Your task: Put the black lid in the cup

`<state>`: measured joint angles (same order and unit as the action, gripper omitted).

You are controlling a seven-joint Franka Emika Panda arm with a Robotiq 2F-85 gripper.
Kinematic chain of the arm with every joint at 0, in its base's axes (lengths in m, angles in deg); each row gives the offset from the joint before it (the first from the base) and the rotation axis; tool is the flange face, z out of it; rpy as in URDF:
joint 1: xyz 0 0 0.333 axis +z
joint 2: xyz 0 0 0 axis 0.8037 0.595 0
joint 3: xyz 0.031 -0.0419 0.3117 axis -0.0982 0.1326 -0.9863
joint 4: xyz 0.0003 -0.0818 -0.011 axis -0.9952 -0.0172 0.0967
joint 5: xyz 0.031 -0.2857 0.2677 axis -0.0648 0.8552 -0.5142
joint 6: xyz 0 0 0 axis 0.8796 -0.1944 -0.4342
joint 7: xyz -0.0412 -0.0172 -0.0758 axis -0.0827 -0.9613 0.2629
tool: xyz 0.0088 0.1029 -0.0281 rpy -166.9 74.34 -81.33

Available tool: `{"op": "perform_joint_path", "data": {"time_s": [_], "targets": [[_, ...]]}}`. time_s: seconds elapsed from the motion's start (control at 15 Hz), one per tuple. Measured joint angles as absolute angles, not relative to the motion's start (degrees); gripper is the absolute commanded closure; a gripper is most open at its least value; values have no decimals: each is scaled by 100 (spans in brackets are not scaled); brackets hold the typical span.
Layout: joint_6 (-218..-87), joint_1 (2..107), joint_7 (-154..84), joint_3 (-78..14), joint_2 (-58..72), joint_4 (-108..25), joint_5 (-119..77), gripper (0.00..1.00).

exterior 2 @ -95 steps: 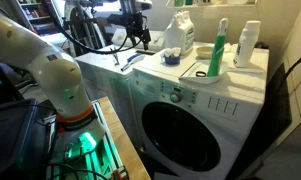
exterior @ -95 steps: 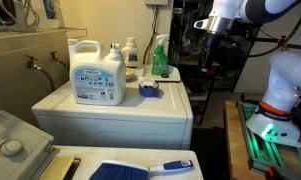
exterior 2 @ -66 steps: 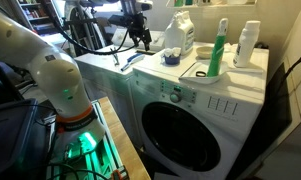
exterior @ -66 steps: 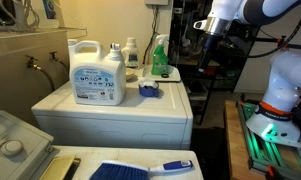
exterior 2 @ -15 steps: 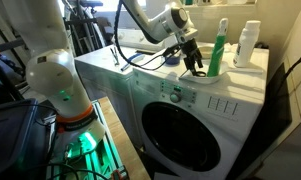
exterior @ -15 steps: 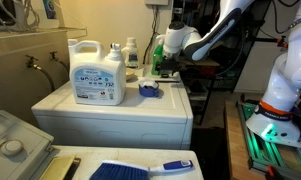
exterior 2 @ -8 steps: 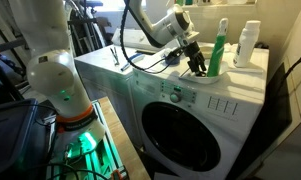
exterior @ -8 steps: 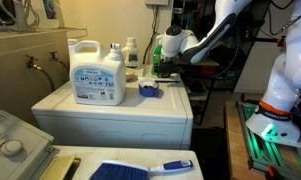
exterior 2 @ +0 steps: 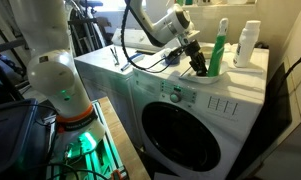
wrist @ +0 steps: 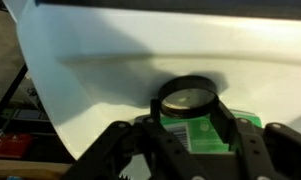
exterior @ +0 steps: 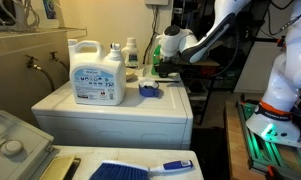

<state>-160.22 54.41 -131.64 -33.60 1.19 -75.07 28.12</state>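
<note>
The tool (wrist: 190, 128) hangs low over the white surface (wrist: 110, 60), fingers closed on the black lid (wrist: 188, 99)

cup (exterior: 148, 90) on washer (exterior: 110, 112) beside jug (exterior: 97, 72); lid (wrist: 188, 98) in tool's grip, near bottle (exterior 2: 221, 50).

Hardly any lettering is legible, even on the detergent jug (exterior: 97, 75).

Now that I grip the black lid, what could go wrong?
The fingers are closed on the black lid, close beside the green spray bottle; they could clip and topple it. The lid looks low and flat, so the grip may slip. The blue cup is small; a release could miss.
</note>
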Motion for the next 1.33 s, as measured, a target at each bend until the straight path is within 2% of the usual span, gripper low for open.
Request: {"op": "perform_joint_path", "data": {"time_s": [0.33,0.93,1.33], "targets": [[-16148,5440,-12127,-3478,-416,-7658,1891,71],[-17731,5722,-9860,-4166,-1996,-8937,-97,71],[-18143,5984,-9741,-4473,-2175,-9155,214,71]]}}
